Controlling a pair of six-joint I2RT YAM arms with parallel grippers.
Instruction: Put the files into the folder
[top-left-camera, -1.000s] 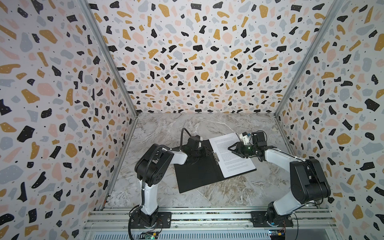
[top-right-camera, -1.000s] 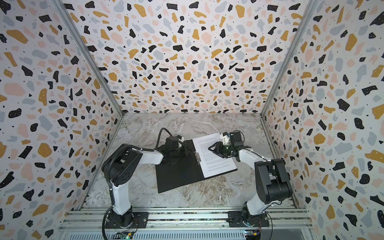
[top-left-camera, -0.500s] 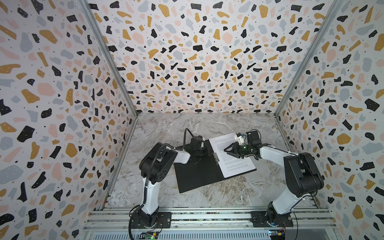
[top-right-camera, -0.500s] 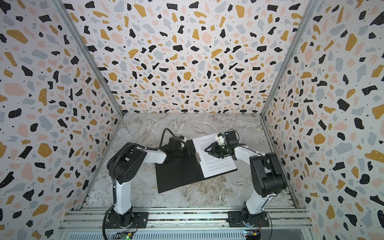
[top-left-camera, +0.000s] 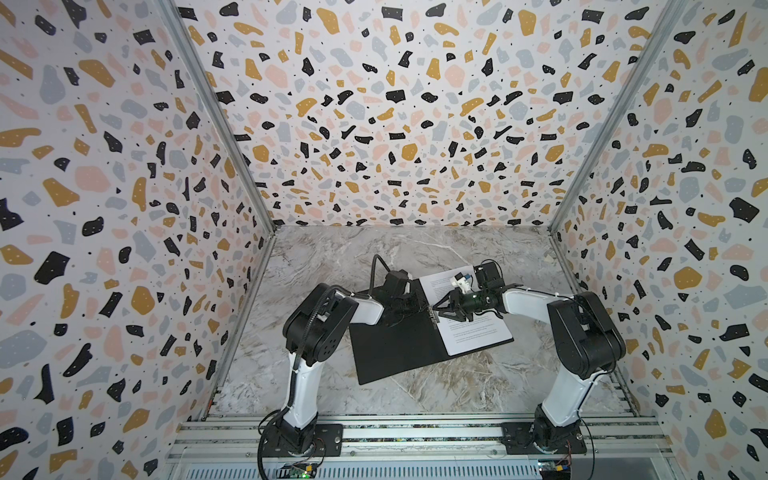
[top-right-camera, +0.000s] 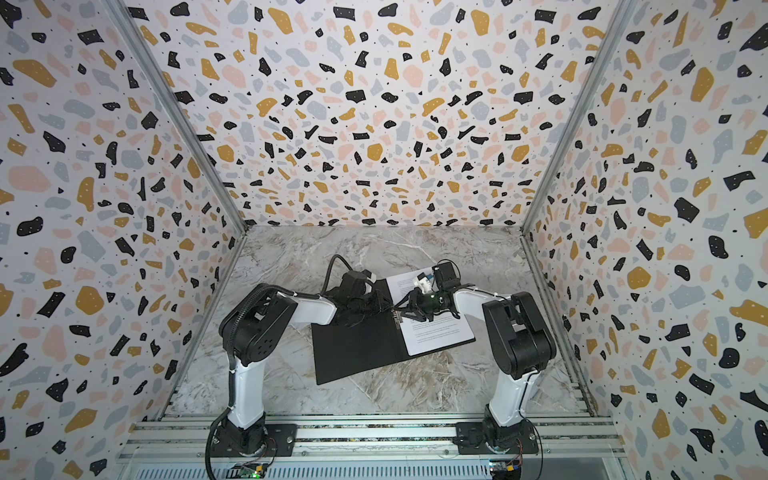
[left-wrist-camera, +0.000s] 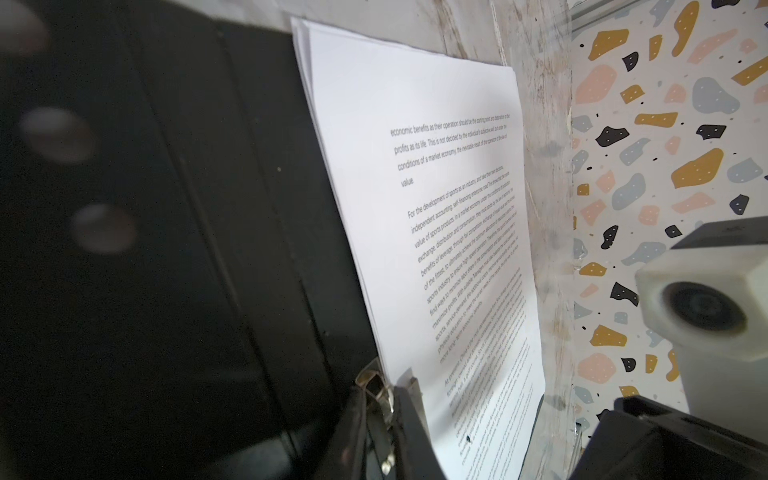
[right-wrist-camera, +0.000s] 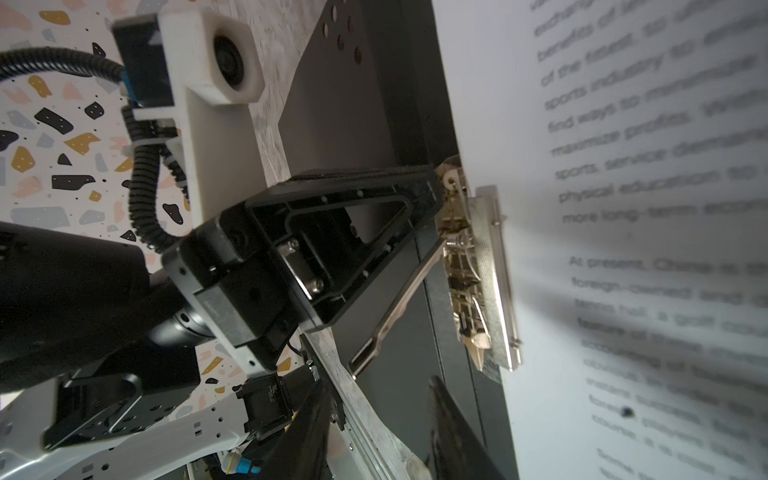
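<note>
**Top views.** The folder (top-left-camera: 395, 349) (top-right-camera: 353, 353) lies open in the middle of the table (top-left-camera: 415, 390), black inside up and slightly rotated. The files (top-left-camera: 478, 336) (top-right-camera: 444, 336) are stacked on its 3 o'clock leaf, printed text up. The metal clip (top-left-camera: 434, 316) (top-right-camera: 398, 319) sits on the spine, about midway along it. The left gripper (top-left-camera: 426, 308) (top-right-camera: 386, 308) reaches in from 9 o'clock with its tips at the clip. It is dark on dark, so its fingers cannot be read here. The right gripper (top-left-camera: 444, 311) (top-right-camera: 405, 312) reaches in from 3 o'clock, low over the spine-side edge of the files. Its fingers are splayed in a V.

**Left wrist view.** The left gripper (left-wrist-camera: 380, 399) has its fingers (left-wrist-camera: 409, 419) pinched narrowly on a bright tab of the metal clip (left-wrist-camera: 374, 384), and metal fills the gap. The files (left-wrist-camera: 436, 232) lie just beside the clip, edges slightly fanned, on the folder's black leaf (left-wrist-camera: 187, 249). The right arm's camera housing (left-wrist-camera: 702, 311) shows blurred beyond the sheets.

**Right wrist view.** The left gripper (right-wrist-camera: 432, 187) is side-on, with a fingertip against the end of the clip (right-wrist-camera: 478, 270). The clip's lever (right-wrist-camera: 390, 311) stands slanted off the folder (right-wrist-camera: 365, 104). The clip's bar sits at the edge of the files (right-wrist-camera: 623, 208), but whether it presses on them cannot be told. The right gripper (right-wrist-camera: 380, 424) has its fingers (right-wrist-camera: 451, 419) released, spread and empty.
</note>
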